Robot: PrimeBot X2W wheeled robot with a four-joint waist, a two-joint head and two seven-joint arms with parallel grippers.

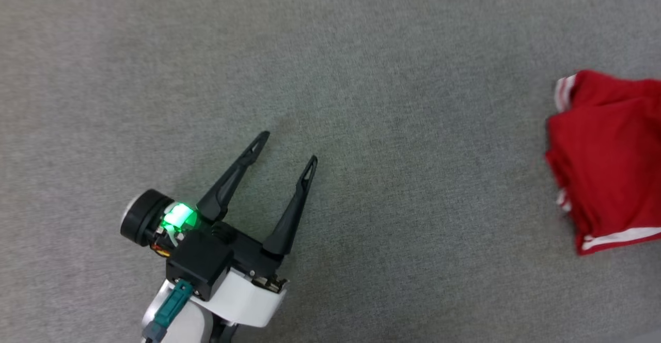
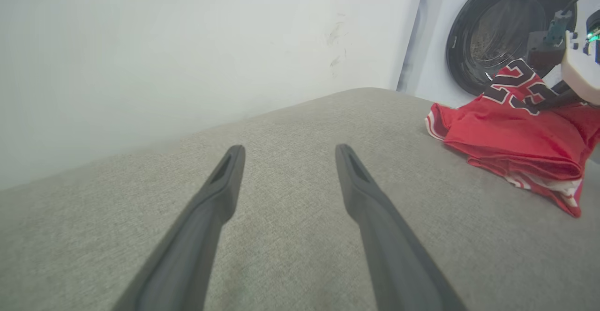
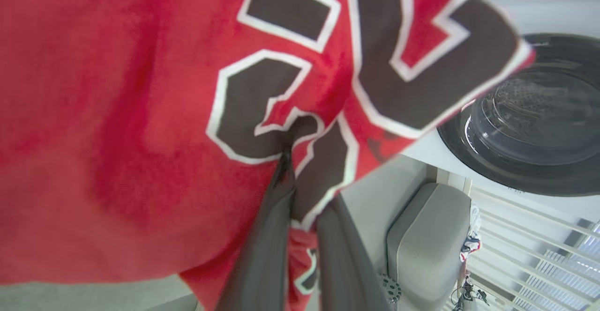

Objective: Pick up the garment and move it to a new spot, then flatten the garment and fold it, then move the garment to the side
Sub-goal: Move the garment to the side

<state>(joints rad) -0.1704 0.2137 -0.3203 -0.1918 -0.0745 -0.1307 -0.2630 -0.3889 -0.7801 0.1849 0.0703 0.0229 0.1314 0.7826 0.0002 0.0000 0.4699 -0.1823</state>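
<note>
The right gripper (image 3: 296, 161) pinches a fold of the garment (image 1: 609, 162), red with black white-edged numerals and striped trim, heaped at the grey surface's (image 1: 361, 74) right near a washer door (image 2: 497, 34), while the left gripper (image 1: 287, 149) hangs spread, well apart.

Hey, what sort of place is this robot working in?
Likely a laundry area, in a home or a test room. A front-loading washing machine with a round dark door stands just past the grey fabric surface, and a red garment sits bunched on that surface.
</note>
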